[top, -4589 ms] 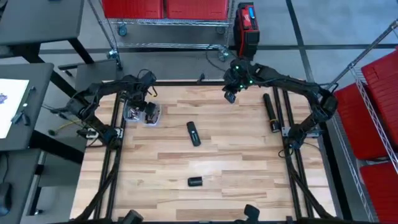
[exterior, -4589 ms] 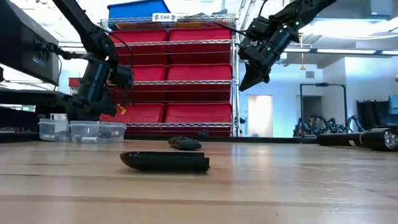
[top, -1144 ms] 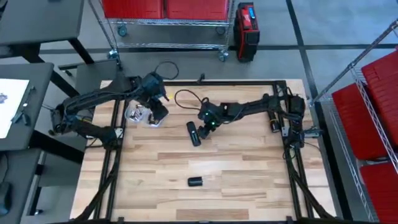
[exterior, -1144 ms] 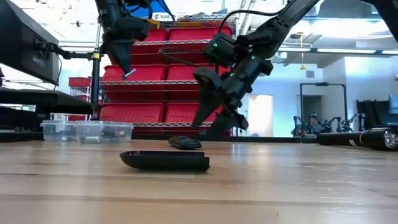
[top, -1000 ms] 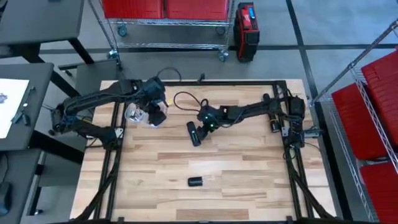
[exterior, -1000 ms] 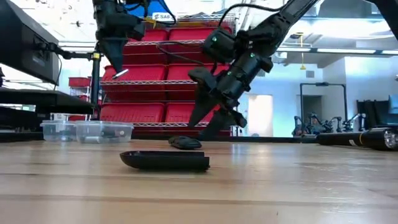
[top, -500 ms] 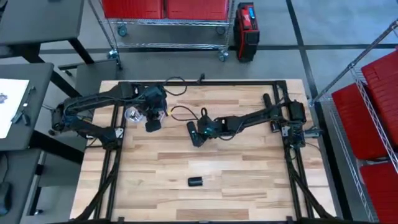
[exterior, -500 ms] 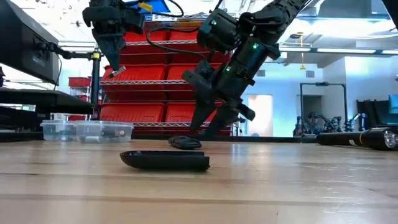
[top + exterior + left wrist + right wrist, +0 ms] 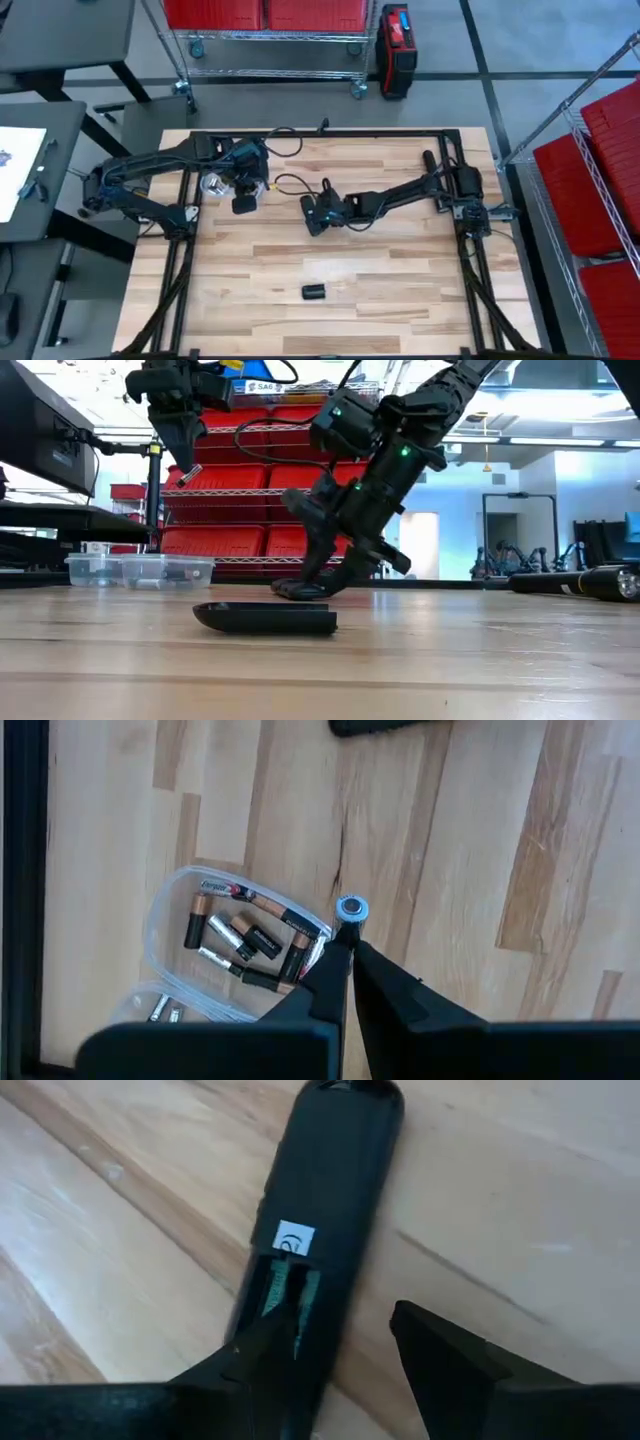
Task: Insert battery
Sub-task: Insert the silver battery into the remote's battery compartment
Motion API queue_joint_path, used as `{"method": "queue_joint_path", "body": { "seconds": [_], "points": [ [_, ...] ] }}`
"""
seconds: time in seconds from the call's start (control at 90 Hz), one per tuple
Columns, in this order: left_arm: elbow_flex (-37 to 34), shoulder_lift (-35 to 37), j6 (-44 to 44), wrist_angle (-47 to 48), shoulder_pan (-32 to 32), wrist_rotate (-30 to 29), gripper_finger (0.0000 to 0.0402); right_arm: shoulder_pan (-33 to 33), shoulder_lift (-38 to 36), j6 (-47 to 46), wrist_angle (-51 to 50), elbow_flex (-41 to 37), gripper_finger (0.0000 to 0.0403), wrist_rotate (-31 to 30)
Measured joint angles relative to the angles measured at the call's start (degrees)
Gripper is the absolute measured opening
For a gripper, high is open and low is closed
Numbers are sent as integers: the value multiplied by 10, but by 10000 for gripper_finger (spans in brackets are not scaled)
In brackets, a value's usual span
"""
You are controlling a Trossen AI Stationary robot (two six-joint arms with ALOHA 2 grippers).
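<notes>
A black remote (image 9: pixel 311 214) lies on the wooden table with its battery compartment (image 9: pixel 290 1295) open and facing up. My right gripper (image 9: pixel 345 1320) is open and low over it: one finger stands over the compartment end, the other over the table beside the remote. My left gripper (image 9: pixel 243 198) hangs high above the table, next to a clear tub of batteries (image 9: pixel 240 942), and is shut on a battery (image 9: pixel 349 910). The remote's loose cover (image 9: pixel 315 292) lies nearer the front edge. My left gripper pinches the battery between its two fingers (image 9: pixel 325 965) and points down. The battery's silver-capped end (image 9: pixel 351 907) juts past the fingertips. It hangs clear of the table, slanting downward (image 9: pixel 190 472). My right gripper has one finger (image 9: pixel 265 1345) over the remote's compartment end; I cannot tell whether it touches.
The clear tub (image 9: pixel 213 184) stands at the far left of the table. A black cylinder (image 9: pixel 575 582) lies along the right side. The cover (image 9: pixel 265 618) lies in the near middle. Bare wood stretches around the remote and toward the front edge.
My right gripper has moved toward the table's left edge and come down until its open fingers are at the remote. My left gripper, still shut on the battery, has drifted from over the tub toward the near edge.
</notes>
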State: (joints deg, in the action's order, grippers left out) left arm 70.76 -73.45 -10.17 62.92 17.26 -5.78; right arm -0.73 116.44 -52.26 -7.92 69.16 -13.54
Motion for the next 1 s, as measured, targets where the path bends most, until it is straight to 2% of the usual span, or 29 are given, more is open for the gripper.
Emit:
{"method": "queue_joint_path", "body": {
  "seconds": [0.133,0.444,0.656,0.911,1.0],
  "points": [
    [0,0,-5,-4,0,0,0,0,0,81,3,-1,132,9],
    [0,0,1,-9,0,0,0,-10,0,206,12,-1,11,49],
    [0,0,5,-9,0,0,0,-18,-1,359,15,-1,6,93],
    [0,0,-3,-10,0,0,0,-24,-10,606,-33,17,3,98],
    [0,0,0,-10,0,0,0,-24,-10,656,-46,25,7,98]
  ]
}}
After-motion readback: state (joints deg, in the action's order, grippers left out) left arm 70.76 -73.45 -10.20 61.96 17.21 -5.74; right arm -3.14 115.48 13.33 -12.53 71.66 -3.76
